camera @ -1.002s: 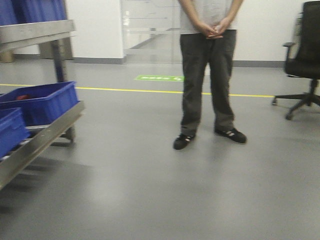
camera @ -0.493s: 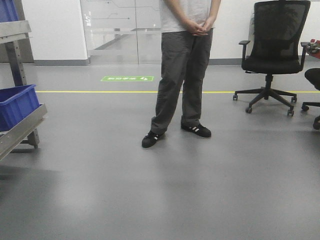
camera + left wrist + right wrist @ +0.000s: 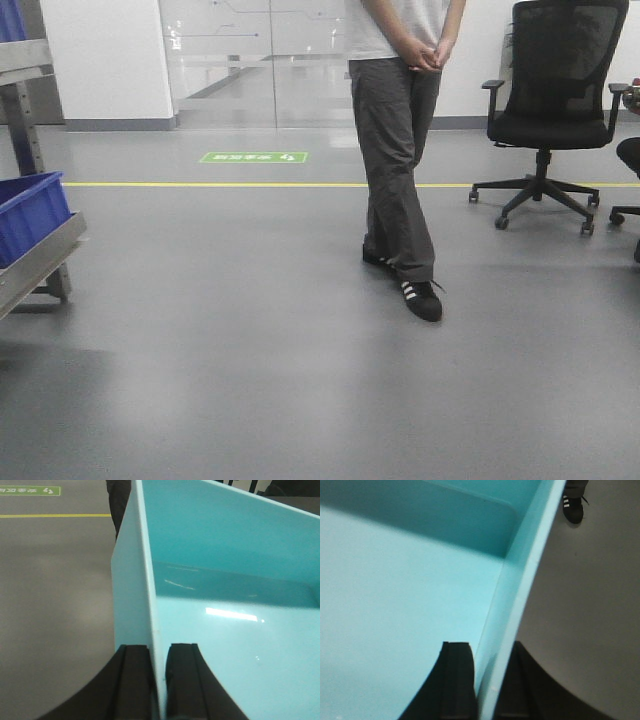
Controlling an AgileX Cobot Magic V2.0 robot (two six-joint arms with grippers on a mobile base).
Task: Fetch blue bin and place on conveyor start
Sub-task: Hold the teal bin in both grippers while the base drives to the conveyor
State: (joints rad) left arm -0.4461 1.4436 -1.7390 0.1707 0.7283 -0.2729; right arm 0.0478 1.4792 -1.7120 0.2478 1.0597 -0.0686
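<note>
The blue bin (image 3: 235, 605) is a light cyan tub held up above the grey floor, and its inside looks bare. My left gripper (image 3: 159, 652) is shut on the bin's left wall, one black finger outside and one inside. In the right wrist view the blue bin (image 3: 405, 580) fills the left side. My right gripper (image 3: 490, 652) is shut on its right wall in the same way. The front view shows neither the bin nor the grippers. The conveyor start is out of view.
A person in dark trousers (image 3: 400, 170) stands mid-floor ahead, one shoe (image 3: 420, 298) stepped forward. A steel shelf rack (image 3: 30, 260) with a dark blue crate (image 3: 30, 212) is at the left edge. A black office chair (image 3: 555, 110) stands at the right. A yellow floor line (image 3: 220, 184) crosses ahead.
The front view has swung right: the rack and crates slid to the left edge and the chair came in. The person has shifted right and stepped one foot forward.
</note>
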